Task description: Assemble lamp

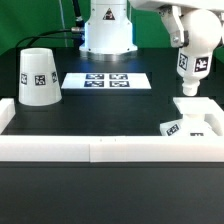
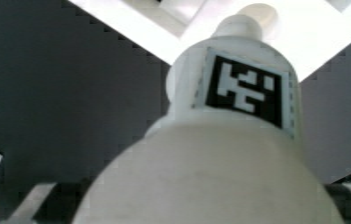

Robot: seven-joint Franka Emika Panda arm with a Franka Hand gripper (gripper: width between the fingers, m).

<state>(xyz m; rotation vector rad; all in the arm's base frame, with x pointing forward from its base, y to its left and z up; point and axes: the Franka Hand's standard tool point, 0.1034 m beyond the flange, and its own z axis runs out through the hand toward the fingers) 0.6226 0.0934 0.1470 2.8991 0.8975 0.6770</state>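
My gripper (image 1: pixel 186 50) is shut on the white lamp bulb (image 1: pixel 188 68) and holds it upright in the air on the exterior view's right, its narrow end pointing down. The bulb hangs just above the flat square lamp base (image 1: pixel 198 112), apart from it. In the wrist view the tagged bulb (image 2: pixel 225 130) fills the picture between my fingers (image 2: pixel 30 200), and a bit of the white base (image 2: pixel 186 14) shows past its tip. The large cone-shaped lamp shade (image 1: pixel 38 77) stands on the table at the exterior view's left.
The marker board (image 1: pixel 106 80) lies flat at the back middle. A low white wall (image 1: pixel 100 150) runs along the table's front and up both sides; the base lies in its right corner. The robot's pedestal (image 1: pixel 107 30) stands behind.
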